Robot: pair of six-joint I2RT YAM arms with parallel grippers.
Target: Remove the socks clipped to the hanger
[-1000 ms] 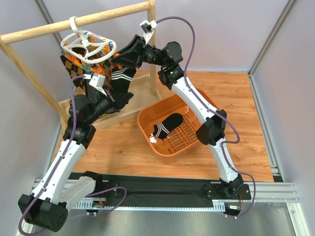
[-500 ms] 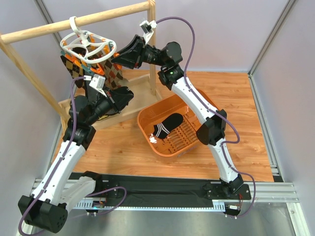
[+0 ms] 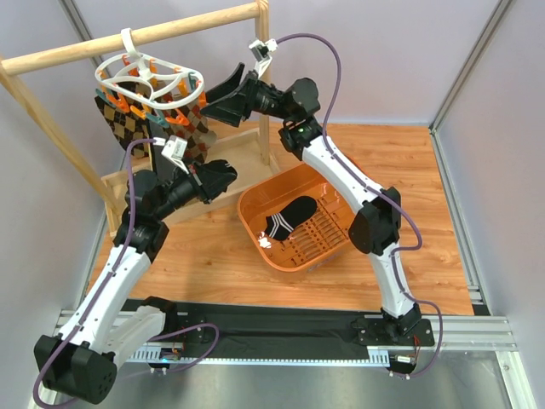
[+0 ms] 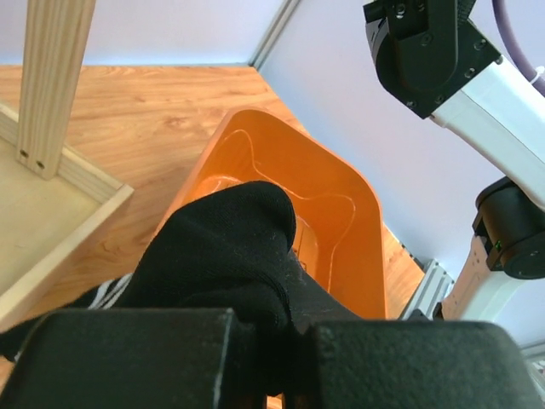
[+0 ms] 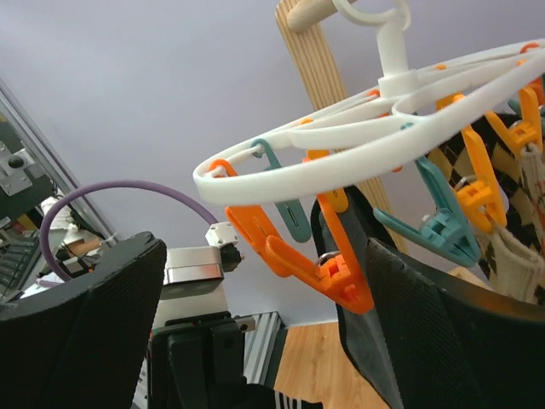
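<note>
The white hanger point(image 3: 149, 78) hangs by its hook from the wooden rail, with brown argyle socks point(image 3: 122, 122) clipped under it. My left gripper point(image 3: 223, 176) is below and to the right of the hanger, shut on a black sock point(image 4: 221, 247) that fills the left wrist view above the basket. My right gripper point(image 3: 218, 99) is at the hanger's right edge, open. In the right wrist view an orange clip point(image 5: 317, 260) dangles from the ring point(image 5: 358, 128) between its spread fingers point(image 5: 451, 332) without touching them. More argyle socks point(image 5: 511, 192) hang at the right.
An orange basket point(image 3: 328, 183) stands on the wooden table right of the rail frame, holding a black sock with white stripes point(image 3: 289, 217). The frame's wooden post point(image 3: 264, 94) and base board point(image 3: 115, 183) are close to both arms. Grey walls enclose the table.
My right gripper has opened off the orange clip. My left gripper has pulled the black sock off the hanger, down and right toward the basket. The hanger has swung left.
</note>
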